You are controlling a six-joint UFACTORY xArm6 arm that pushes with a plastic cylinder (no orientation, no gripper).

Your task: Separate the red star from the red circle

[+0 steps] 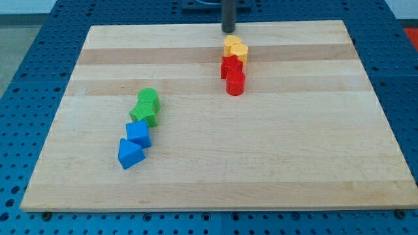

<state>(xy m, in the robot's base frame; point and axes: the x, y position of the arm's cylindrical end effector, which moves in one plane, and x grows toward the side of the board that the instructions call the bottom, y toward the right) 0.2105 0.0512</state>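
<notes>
The red star lies near the top middle of the wooden board. The red circle touches it just below. Two yellow blocks sit pressed against the star's upper side, so the four form one short column. My tip is at the view's top, just above the yellow blocks and apart from them, with the star and circle further down.
A green circle and a green star sit left of centre. A blue block and a blue triangle-like block continue that row down-left. The board rests on a blue pegboard table.
</notes>
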